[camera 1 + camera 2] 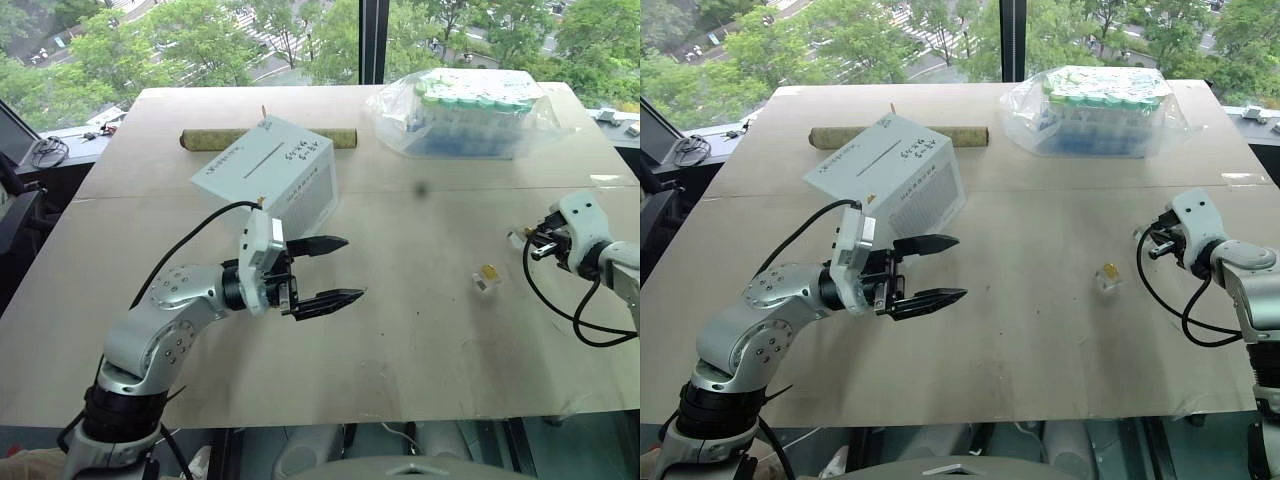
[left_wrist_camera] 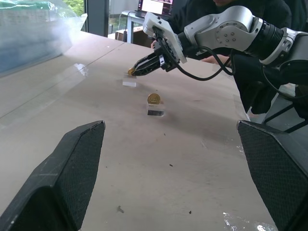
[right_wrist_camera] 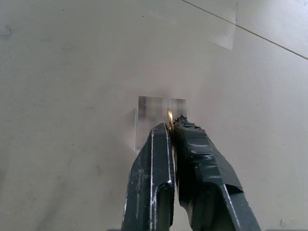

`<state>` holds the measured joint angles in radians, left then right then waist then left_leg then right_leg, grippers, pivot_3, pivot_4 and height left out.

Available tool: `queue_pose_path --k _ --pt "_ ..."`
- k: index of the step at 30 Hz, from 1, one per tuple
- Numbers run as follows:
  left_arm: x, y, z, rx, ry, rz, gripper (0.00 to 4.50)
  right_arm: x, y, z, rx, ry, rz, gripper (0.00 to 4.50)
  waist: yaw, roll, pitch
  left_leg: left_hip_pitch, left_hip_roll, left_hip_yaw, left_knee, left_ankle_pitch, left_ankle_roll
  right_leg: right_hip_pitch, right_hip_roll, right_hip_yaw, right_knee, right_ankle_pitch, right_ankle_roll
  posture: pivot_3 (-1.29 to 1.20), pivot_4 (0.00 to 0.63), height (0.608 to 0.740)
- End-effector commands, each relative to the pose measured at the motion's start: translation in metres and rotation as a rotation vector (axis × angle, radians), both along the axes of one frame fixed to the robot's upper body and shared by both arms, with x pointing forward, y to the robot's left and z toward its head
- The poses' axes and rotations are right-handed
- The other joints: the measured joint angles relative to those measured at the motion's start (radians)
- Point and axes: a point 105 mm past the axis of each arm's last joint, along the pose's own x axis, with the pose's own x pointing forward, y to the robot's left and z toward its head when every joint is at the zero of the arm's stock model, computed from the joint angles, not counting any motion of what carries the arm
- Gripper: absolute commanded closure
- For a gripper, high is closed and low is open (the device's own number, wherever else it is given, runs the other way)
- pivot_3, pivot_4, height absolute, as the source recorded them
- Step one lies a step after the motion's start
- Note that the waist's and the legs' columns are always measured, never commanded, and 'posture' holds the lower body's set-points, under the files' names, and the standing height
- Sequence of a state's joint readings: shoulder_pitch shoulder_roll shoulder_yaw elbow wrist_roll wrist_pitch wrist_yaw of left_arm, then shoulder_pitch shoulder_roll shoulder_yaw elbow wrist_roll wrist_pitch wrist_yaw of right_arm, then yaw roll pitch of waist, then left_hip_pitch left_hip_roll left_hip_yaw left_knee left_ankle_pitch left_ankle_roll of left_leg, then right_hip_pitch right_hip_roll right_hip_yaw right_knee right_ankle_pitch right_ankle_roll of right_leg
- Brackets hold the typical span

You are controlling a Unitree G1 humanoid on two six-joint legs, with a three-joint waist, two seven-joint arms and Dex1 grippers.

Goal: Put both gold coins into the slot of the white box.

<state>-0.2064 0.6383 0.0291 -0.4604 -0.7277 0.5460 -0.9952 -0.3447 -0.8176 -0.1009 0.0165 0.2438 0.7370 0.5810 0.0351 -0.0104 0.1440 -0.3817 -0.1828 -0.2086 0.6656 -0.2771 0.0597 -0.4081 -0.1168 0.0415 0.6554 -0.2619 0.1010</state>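
Right gripper [image 3: 169, 126] pinching first coin [image 3: 170, 115] edge-on, at clear holder [image 3: 150, 120], right side of desk [image 1: 420, 330]. Second coin [image 2: 154, 98] standing in its own holder [image 2: 155, 109], just left of that. Left gripper [image 1: 337, 270] hovering released near-left, fingers spread wide, holding nothing. Box [image 1: 268, 176] lying tilted, far-left; slot [image 1: 263, 159] facing up.

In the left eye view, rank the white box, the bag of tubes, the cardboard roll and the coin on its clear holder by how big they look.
1. bag of tubes, largest, though farther away than the box.
2. white box, slightly smaller looking; close call.
3. cardboard roll, long but thin, partly hidden behind the box.
4. gold coin on its clear holder, by far smallest.
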Motion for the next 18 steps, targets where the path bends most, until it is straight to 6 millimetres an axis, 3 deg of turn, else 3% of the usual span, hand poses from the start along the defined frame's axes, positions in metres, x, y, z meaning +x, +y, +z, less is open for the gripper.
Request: queue_pose_path --k 1,9,14,18 --pt "-0.002 0.001 0.008 -0.002 -0.048 -0.002 0.0 0.001 0.003 0.013 -0.004 -0.037 0.019 4.25 0.0 0.0 0.0 0.0 0.0 0.0 0.0 0.0 0.0 0.0 0.0 0.0 0.0 0.0 0.0 0.0 0.15 0.74" --pt "0.004 -0.002 0.008 -0.033 -0.011 -0.004 0.0 -0.006 0.004 0.026 0.04 -0.065 0.027 4.25 0.001 0.0 0.0 0.0 0.0 0.001 0.0 0.0 0.0 -0.001 0.0 0.001 0.0 0.0 0.0 0.0 0.15 0.74" --pt "0.013 -0.008 0.018 -0.077 0.039 -0.007 0.0 -0.011 0.01 0.046 0.11 -0.125 0.069 4.25 0.003 0.0 0.0 0.0 0.0 0.001 0.0 0.0 0.0 -0.001 0.0 0.001 0.0 0.0 0.0 0.0 0.15 0.74" --pt "0.015 -0.013 0.023 -0.075 0.047 -0.03 0.0 -0.019 0.01 0.051 0.112 -0.125 0.094 4.25 0.002 0.0 0.0 -0.001 0.0 0.001 0.0 0.0 0.0 -0.001 0.0 0.001 0.0 0.0 0.0 0.0 0.15 0.74"
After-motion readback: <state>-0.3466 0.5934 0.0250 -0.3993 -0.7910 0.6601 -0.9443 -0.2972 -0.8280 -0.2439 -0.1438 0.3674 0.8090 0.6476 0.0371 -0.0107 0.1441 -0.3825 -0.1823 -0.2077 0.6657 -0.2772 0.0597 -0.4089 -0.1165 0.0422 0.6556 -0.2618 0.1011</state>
